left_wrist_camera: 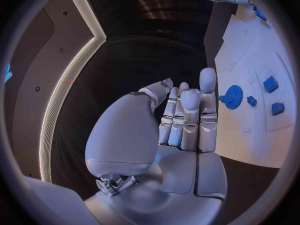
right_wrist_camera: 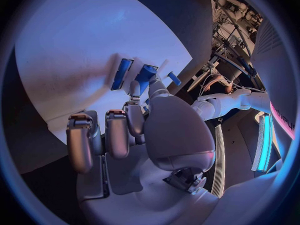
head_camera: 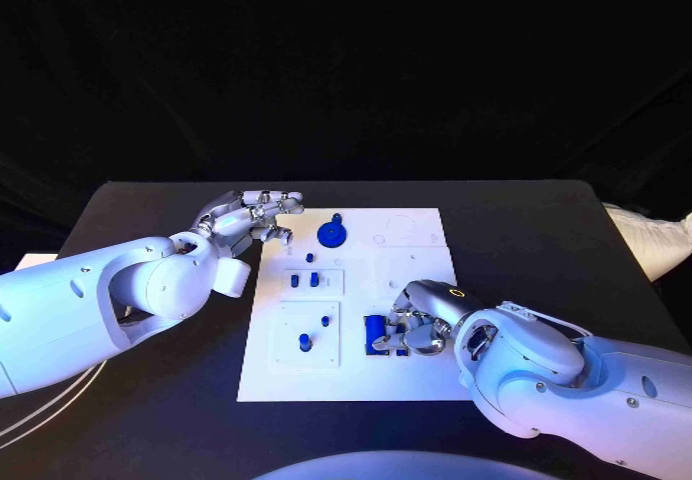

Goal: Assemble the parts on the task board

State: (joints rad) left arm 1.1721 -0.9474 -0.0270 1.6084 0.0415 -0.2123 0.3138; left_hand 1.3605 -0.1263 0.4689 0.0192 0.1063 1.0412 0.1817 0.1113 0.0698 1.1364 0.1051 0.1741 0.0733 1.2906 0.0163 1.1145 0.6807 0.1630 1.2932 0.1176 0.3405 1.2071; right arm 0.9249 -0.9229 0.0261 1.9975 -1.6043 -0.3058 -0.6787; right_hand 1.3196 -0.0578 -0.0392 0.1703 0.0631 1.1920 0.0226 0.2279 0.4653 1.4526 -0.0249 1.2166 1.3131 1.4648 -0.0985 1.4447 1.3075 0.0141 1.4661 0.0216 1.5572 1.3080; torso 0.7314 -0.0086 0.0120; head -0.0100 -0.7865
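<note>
The right hand is closed above a blue block on the white board, while the left hand hovers with fingers loosely apart, holding nothing.

Black table; white task board lies flat at its middle, small blue parts on board.

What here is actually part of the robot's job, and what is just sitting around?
Part of the job:
- white task board
- round blue part
- small blue parts
- blue parts at the right hand
- left hand, by the board's far left corner

Just around:
- black table
</note>
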